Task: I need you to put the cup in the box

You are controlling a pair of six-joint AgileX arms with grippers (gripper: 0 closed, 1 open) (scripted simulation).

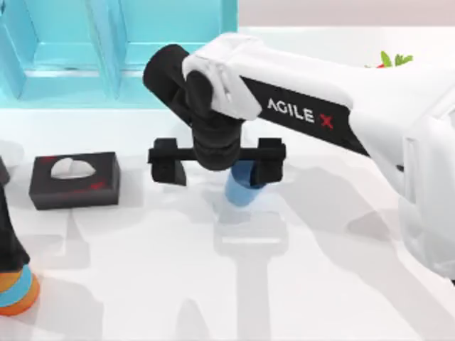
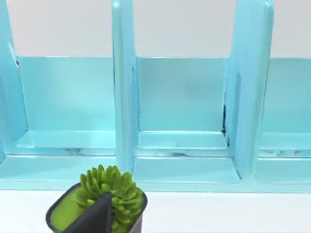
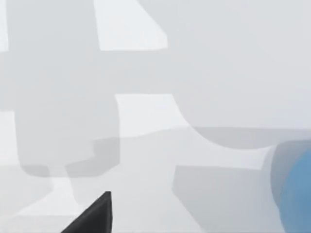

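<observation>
The small blue cup point(image 1: 240, 190) stands upright near the middle of the table, partly under my right gripper point(image 1: 217, 167). That gripper hovers above it, open wide, its two black fingers spread left and right. The cup sits close to the right-hand finger point(image 1: 271, 162), not centred between the two. In the right wrist view the cup point(image 3: 297, 189) shows at the frame's edge, well away from one dark fingertip point(image 3: 92, 216). The teal box point(image 1: 106, 50) with open compartments stands at the back left, and its compartments point(image 2: 182, 104) face the left wrist camera.
A black tissue box point(image 1: 75, 180) lies on the left of the table. My left arm point(image 1: 7, 234) is parked at the left edge, above an orange and blue object point(image 1: 18, 291). A green plant in a black pot point(image 2: 104, 201) stands before the teal compartments. More greenery point(image 1: 391, 60) is at the back right.
</observation>
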